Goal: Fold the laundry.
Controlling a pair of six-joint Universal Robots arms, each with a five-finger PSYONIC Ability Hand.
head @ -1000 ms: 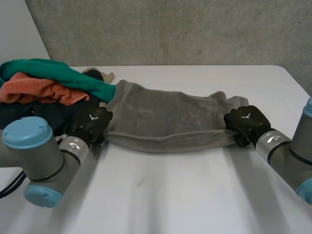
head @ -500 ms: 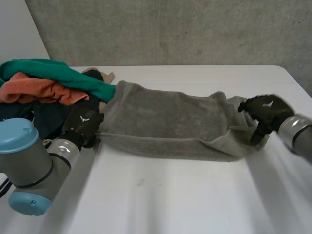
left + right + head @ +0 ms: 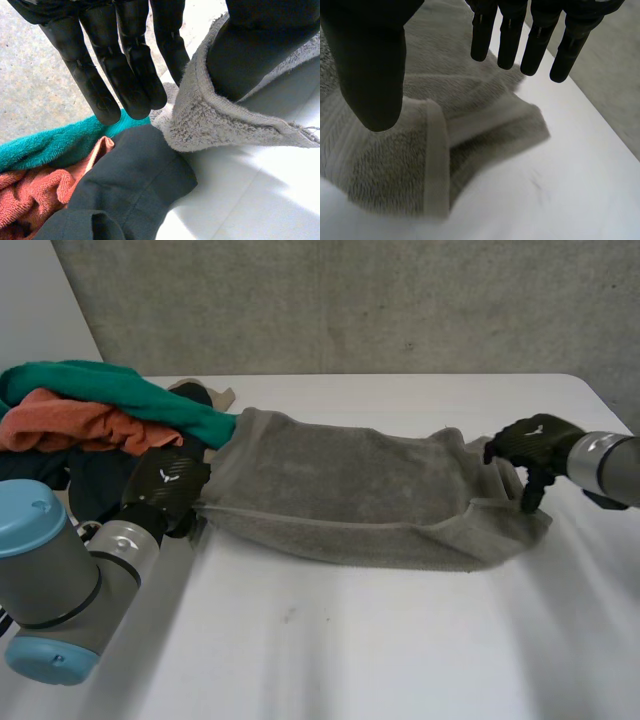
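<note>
In the head view, a grey towel lies across the middle of the white tabletop, doubled lengthwise, with its open edge facing the robot. The left hand sits at the towel's left end, just beside a pile of laundry made up of a green cloth, an orange cloth and a dark garment. The green cloth overlaps the towel's far left corner. The right hand hovers over the towel's right end, its fingers pointing down and touching no cloth.

In the left wrist view, the left hand's fingers are straight and close together. Most of their tips are over the green cloth and the dark garment. The towel's hemmed corner drapes over the thumb like a small tent. The nearest finger is just beside the hem, and the hand looks relaxed rather than pinching. The orange cloth lies beside the dark garment, and bare tabletop shows under the towel's edge.

In the right wrist view, the right hand's fingers are straight and slightly spread, with the thumb set well apart from them. The hand holds nothing. Below it, the towel's corner lies flat on the tabletop, with one hem turned back over the towel.
</note>
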